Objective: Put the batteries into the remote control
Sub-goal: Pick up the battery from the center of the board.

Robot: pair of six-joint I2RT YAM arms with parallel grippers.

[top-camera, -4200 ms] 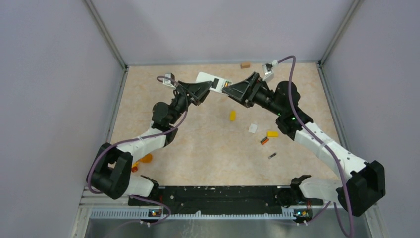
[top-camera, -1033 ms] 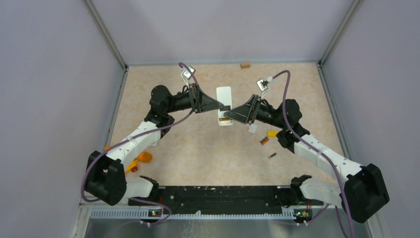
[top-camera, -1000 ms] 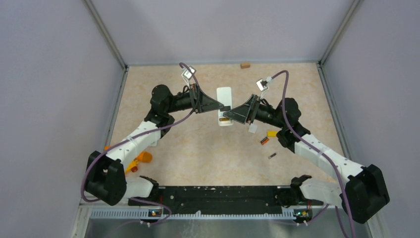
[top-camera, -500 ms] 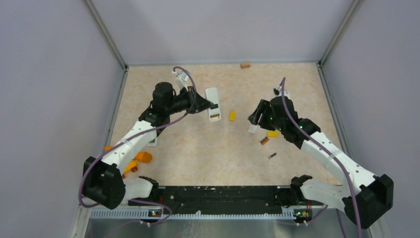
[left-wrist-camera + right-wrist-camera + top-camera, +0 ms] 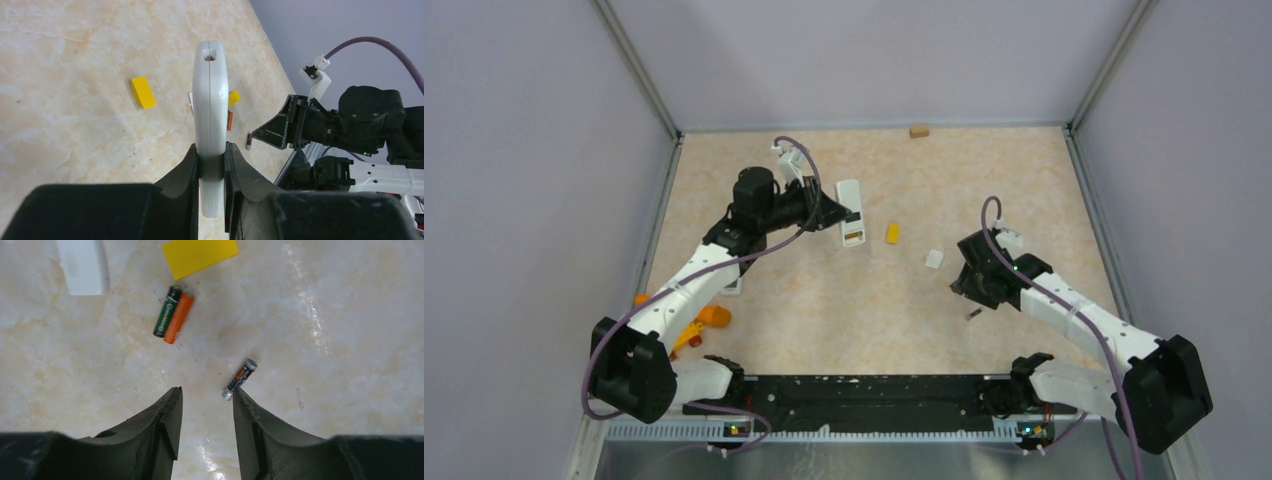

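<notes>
You have one remote control [image 5: 210,100], three loose batteries, two yellow blocks, one small white piece and one brown block [image 5: 918,131] on the beige marbled table [image 5: 824,300]. Your left gripper [image 5: 210,150] is clamped on the remote control, which stands edge-on between its fingers over the far left-centre of the table. In the top view a brownish patch shows at the remote's near end, too small to tell what it is. Your right gripper [image 5: 204,400] points down at the table on the right with its jaws parted and nothing between them. The dark battery with an orange band [image 5: 240,379] lies slanted just ahead of it, with its near end right at the tip of the finger on the right of the wrist view. Farther ahead, the dark green battery [image 5: 166,312] and the orange battery [image 5: 179,318] lie side by side, touching. Just beyond that pair sit one yellow block [image 5: 200,255] and the white piece [image 5: 82,265]. The other yellow block [image 5: 892,233] lies between the two grippers, near the remote. An orange cylinder [image 5: 716,316] lies by the left arm, well apart from both grippers.
</notes>
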